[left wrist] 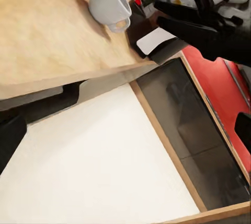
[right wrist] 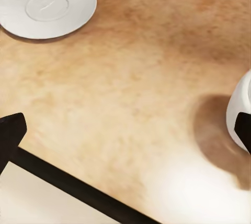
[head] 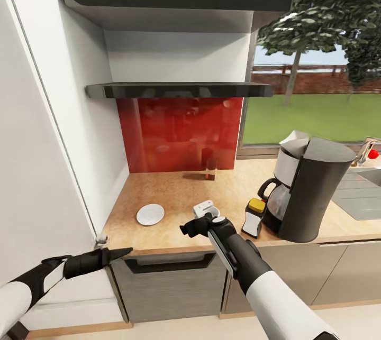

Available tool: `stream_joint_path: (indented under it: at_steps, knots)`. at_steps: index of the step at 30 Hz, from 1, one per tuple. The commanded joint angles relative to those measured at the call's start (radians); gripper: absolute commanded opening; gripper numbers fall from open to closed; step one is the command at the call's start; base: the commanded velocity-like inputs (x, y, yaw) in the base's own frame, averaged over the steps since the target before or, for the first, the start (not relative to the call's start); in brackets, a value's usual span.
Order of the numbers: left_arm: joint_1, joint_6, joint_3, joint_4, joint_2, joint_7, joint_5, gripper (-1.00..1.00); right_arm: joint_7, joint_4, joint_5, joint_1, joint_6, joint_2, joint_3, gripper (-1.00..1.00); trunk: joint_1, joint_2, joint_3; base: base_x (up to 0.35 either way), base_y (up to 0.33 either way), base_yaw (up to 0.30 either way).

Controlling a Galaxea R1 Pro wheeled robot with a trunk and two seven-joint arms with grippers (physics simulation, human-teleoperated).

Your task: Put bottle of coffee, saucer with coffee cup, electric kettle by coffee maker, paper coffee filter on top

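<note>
Above the countertop (head: 174,192), right gripper (head: 200,219) reaches over coffee cup (head: 205,208).

Even, bright daylight from the window (head: 317,102) leaves soft shadows on the countertop (head: 174,192), faint reflections on the red backsplash (head: 180,134), and slightly blurred, wide-angle-stretched render edges.

free: bare countertop (head: 174,192) between saucer (head: 150,214) and coffee cup (head: 205,208) | blocked: coffee maker (head: 312,192) right of the cup | overhead: shelf (head: 180,90)
</note>
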Motion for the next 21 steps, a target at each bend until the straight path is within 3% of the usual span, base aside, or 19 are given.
stream_joint_path:
  at_steps: [1, 6, 10, 21]
  knots:
    - [-0.005, 0.018, -0.008, 0.001, 0.027, 0.005, 0.015, 1.00, 0.003, -0.003, 0.000, -0.001, 0.005, 0.000, 0.000, 1.00, 0.001, -0.002, -0.002, 0.000, 0.000, 0.000]
    - [0.000, 0.027, -0.005, 0.001, 0.035, 0.066, 0.026, 1.00, 0.004, -0.027, -0.003, -0.001, 0.005, 0.000, 0.001, 1.00, 0.001, -0.002, -0.002, 0.000, 0.000, 0.000]
    - [0.007, 0.027, -0.004, -0.006, 0.029, 0.197, 0.044, 1.00, 0.004, -0.068, -0.004, -0.001, 0.005, 0.000, 0.001, 1.00, 0.001, -0.002, -0.002, 0.000, 0.000, 0.000]
    - [0.008, 0.026, -0.006, -0.012, 0.025, 0.222, 0.050, 1.00, 0.003, -0.073, -0.004, -0.001, 0.006, 0.000, 0.004, 1.00, 0.001, -0.002, -0.008, 0.046, -0.017, 0.087]
